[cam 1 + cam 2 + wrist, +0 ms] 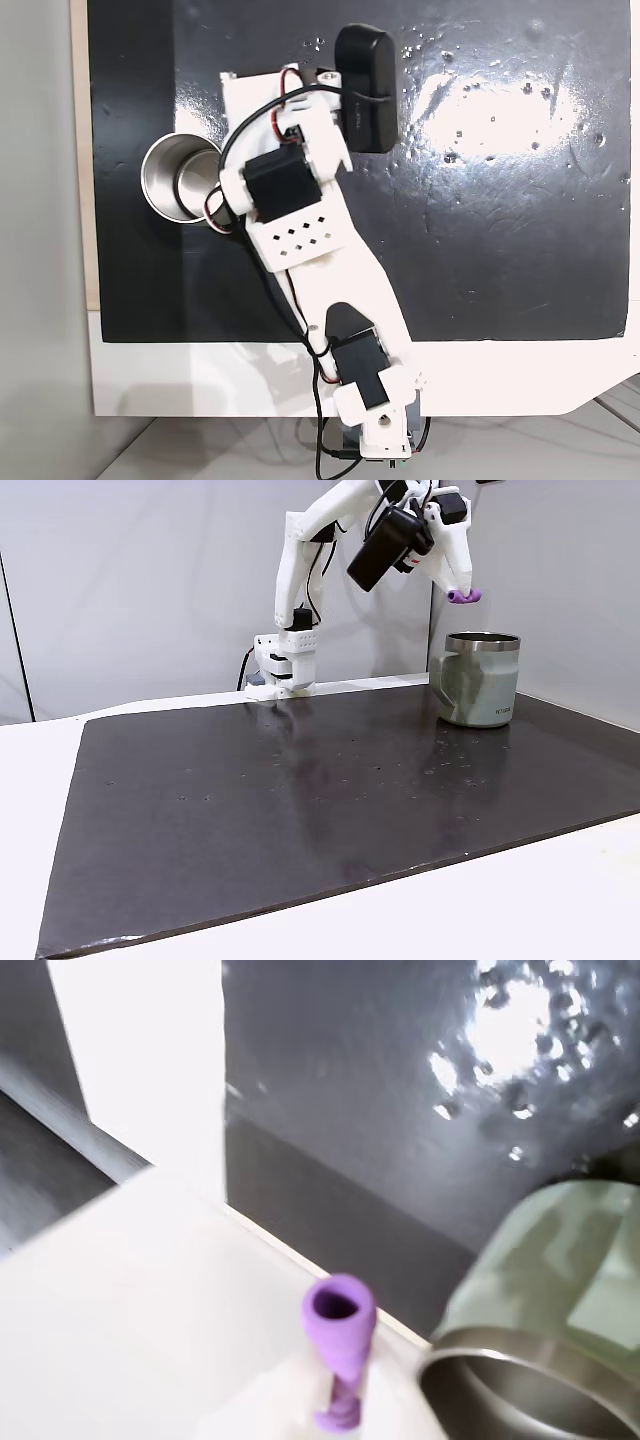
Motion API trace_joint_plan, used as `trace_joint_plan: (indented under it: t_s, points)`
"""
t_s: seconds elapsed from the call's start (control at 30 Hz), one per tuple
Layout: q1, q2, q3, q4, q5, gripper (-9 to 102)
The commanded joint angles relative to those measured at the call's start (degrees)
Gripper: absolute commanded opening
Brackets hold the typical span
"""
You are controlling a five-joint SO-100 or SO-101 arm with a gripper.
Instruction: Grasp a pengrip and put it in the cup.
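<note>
In a fixed view my gripper [459,591] hangs high at the back right, shut on the pengrip [466,596], a small purple tube sticking out to the right of the fingertips. The cup [482,683], pale grey-green with a steel rim and a side handle, stands on the mat just below, slightly right of the pengrip. The wrist view shows the pengrip [341,1322] end-on, its hollow mouth facing me, left of the cup [540,1270]. From above, the cup [168,170] shows its shiny inside, its right part hidden under my arm [290,190].
A glossy black mat [300,800] covers most of the white table [560,910]. My arm's base [285,665] stands at the mat's back edge. A grey wall rises behind. Bright glare patches [500,100] lie on the mat in a fixed view.
</note>
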Motion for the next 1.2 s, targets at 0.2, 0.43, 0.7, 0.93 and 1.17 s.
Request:
trace_joint_plan:
  t_s: [0.2, 0.43, 0.7, 0.93, 1.17]
  points:
    - [-14.24, 5.01, 7.56, -3.78, -5.62, 0]
    - [-17.31, 8.00, 18.19, -11.95, -7.73, 0]
    - [-17.31, 10.37, 18.90, -12.13, -7.65, 23]
    - [-17.05, 11.43, 18.63, -11.43, -7.91, 33]
    - [-16.88, 11.43, 19.07, -11.07, -8.09, 33]
